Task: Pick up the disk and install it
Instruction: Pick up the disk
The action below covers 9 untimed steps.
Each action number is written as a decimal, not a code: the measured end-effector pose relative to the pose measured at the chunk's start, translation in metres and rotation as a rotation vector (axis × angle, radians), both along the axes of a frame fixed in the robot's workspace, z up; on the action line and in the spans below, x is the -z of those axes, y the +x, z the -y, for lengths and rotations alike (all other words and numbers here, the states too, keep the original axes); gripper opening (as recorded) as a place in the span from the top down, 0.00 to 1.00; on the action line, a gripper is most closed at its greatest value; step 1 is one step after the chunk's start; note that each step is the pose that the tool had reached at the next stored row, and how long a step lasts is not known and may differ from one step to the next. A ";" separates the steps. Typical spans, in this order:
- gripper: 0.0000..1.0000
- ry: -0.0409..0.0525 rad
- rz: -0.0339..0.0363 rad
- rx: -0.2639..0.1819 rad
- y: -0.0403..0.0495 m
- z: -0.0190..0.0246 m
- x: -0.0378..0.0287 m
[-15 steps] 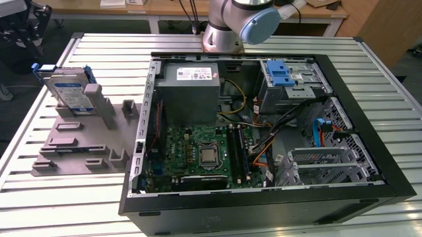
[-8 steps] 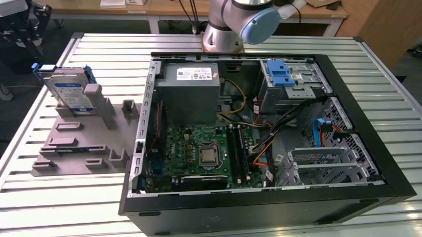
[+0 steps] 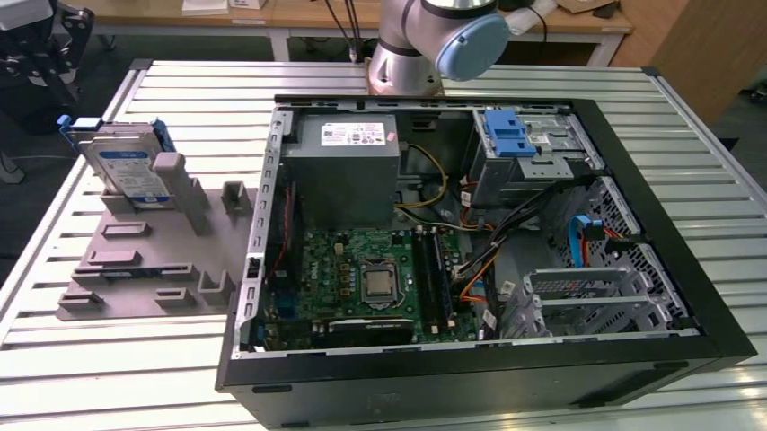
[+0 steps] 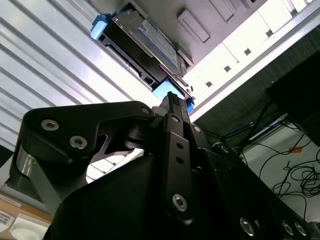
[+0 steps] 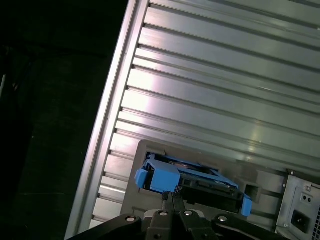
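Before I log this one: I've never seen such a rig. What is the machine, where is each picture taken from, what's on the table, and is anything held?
The machine is one robot arm. Its base shows at the top of the exterior view, which is taken by a camera off the arm. The two wrist views come from cameras riding on the arm, looking past its black gripper. On the slatted metal table lies an open computer case with its circuit board exposed. Beside it, on the exterior view's left, is a grey holder. The disk, silver in a blue bracket, stands upright in that holder. In both wrist views the gripper points toward the disk. The disk sits in its holder and has not been lifted, so nothing is held.
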<state>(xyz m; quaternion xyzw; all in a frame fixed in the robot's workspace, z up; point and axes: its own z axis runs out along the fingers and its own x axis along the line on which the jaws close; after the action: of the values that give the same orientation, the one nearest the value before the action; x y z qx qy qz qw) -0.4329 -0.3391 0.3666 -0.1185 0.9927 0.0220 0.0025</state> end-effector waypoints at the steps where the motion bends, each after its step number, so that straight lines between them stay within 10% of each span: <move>1: 0.89 0.0000 0.0000 -0.003 0.0000 0.0000 0.0000; 9: 0.89 -0.0001 0.0000 -0.025 -0.0001 0.0000 0.0000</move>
<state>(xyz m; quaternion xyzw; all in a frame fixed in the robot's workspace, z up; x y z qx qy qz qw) -0.4330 -0.3391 0.3666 -0.1309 0.9911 0.0220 0.0022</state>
